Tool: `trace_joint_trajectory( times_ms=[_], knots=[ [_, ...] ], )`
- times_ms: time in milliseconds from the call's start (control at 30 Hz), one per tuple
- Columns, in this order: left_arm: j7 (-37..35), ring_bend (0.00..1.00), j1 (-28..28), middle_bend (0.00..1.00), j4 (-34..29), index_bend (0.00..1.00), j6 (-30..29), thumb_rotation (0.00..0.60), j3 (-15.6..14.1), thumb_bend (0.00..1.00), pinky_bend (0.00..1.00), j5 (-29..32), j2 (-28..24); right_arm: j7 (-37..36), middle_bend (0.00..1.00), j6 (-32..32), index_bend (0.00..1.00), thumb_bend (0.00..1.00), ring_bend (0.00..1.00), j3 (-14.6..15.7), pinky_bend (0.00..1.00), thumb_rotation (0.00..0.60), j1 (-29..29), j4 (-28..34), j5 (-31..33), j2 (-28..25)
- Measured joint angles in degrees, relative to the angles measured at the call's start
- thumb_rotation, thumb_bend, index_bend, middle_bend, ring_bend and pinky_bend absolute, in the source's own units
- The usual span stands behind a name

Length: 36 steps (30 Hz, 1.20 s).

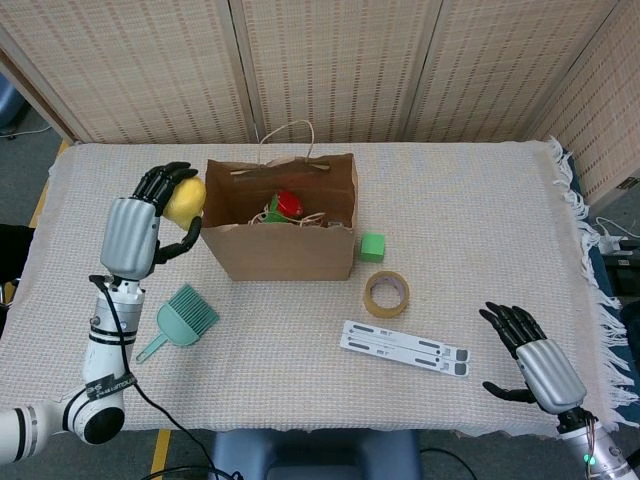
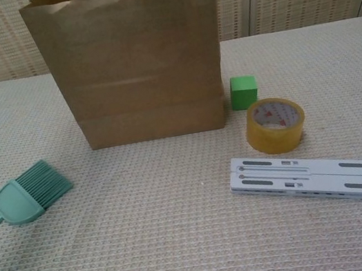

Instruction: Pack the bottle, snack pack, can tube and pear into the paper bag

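My left hand (image 1: 140, 228) holds the yellow pear (image 1: 185, 199) in the air, just left of the upper left corner of the brown paper bag (image 1: 285, 250). The bag stands open at mid-table, and red and green items (image 1: 284, 206) show inside it. In the chest view the bag (image 2: 134, 66) fills the upper middle and neither hand shows. My right hand (image 1: 532, 362) is held open in the air near the table's front right corner, holding nothing.
A teal brush (image 1: 183, 318) lies on the cloth in front of the bag's left side. Right of the bag sit a green cube (image 1: 372, 247) and a roll of tape (image 1: 386, 294). A flat white folding stand (image 1: 404, 347) lies nearer the front.
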<state>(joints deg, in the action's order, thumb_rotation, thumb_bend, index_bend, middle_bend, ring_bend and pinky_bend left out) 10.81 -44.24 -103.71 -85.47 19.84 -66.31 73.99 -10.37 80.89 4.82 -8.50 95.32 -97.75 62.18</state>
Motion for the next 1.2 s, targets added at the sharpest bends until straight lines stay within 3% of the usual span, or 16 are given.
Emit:
trace_joint_trajectory(
  times_ms=[167, 333, 633, 767, 867, 1000, 1100, 1200],
  knots=[
    [-0.4, 0.65, -2.7, 0.69, 1.4, 0.73, 2.4, 0.600, 2.5, 0.70, 0.83, 0.2, 3.5, -0.3, 0.00, -0.6, 0.00, 0.03, 0.00, 0.1, 0.00, 0.600, -0.2, 0.3, 0.1, -0.3],
    [-0.1, 0.65, -5.4, 0.69, 5.2, 0.73, 5.5, 0.600, 3.3, 0.69, 0.83, -0.2, 6.4, -0.7, 0.00, -0.9, 0.00, 0.03, 0.00, 0.2, 0.00, 0.600, -0.3, 0.5, 0.3, -0.7],
    [-1.2, 0.65, -10.8, 0.69, 16.5, 0.72, 11.8, 0.600, 5.0, 0.68, 0.82, 0.0, 11.8, -1.0, 0.00, -1.6, 0.00, 0.03, 0.00, 0.4, 0.00, 0.600, -0.5, 0.9, 0.6, -1.1],
    [-1.7, 0.60, -13.2, 0.65, 21.8, 0.68, 15.0, 0.600, 5.7, 0.63, 0.77, 0.7, 14.4, -1.0, 0.00, -1.9, 0.00, 0.03, 0.00, 0.3, 0.00, 0.600, -0.5, 1.0, 0.8, -1.2],
    [-1.6, 0.44, -14.1, 0.53, 23.5, 0.55, 18.0, 0.600, 5.4, 0.50, 0.63, 1.8, 15.3, -1.1, 0.00, -2.0, 0.00, 0.03, 0.00, 0.3, 0.00, 0.600, -0.5, 1.1, 1.0, -1.3],
    [0.4, 0.10, -14.4, 0.15, 23.3, 0.22, 22.5, 0.600, 4.1, 0.38, 0.31, 4.3, 14.8, -1.2, 0.00, -2.1, 0.00, 0.03, 0.00, 0.4, 0.00, 0.600, -0.5, 1.2, 1.1, -1.4],
    [3.1, 0.03, -14.3, 0.03, 21.7, 0.11, 23.9, 0.600, 3.6, 0.37, 0.25, 7.2, 14.0, -1.2, 0.00, -2.1, 0.00, 0.03, 0.00, 0.4, 0.00, 0.600, -0.5, 1.2, 1.0, -1.4],
    [3.9, 0.02, -13.9, 0.01, 19.2, 0.08, 23.8, 0.600, 3.8, 0.37, 0.23, 8.7, 12.9, -1.0, 0.00, -2.0, 0.00, 0.03, 0.00, 0.4, 0.00, 0.600, -0.4, 1.0, 1.0, -1.3]
  ],
)
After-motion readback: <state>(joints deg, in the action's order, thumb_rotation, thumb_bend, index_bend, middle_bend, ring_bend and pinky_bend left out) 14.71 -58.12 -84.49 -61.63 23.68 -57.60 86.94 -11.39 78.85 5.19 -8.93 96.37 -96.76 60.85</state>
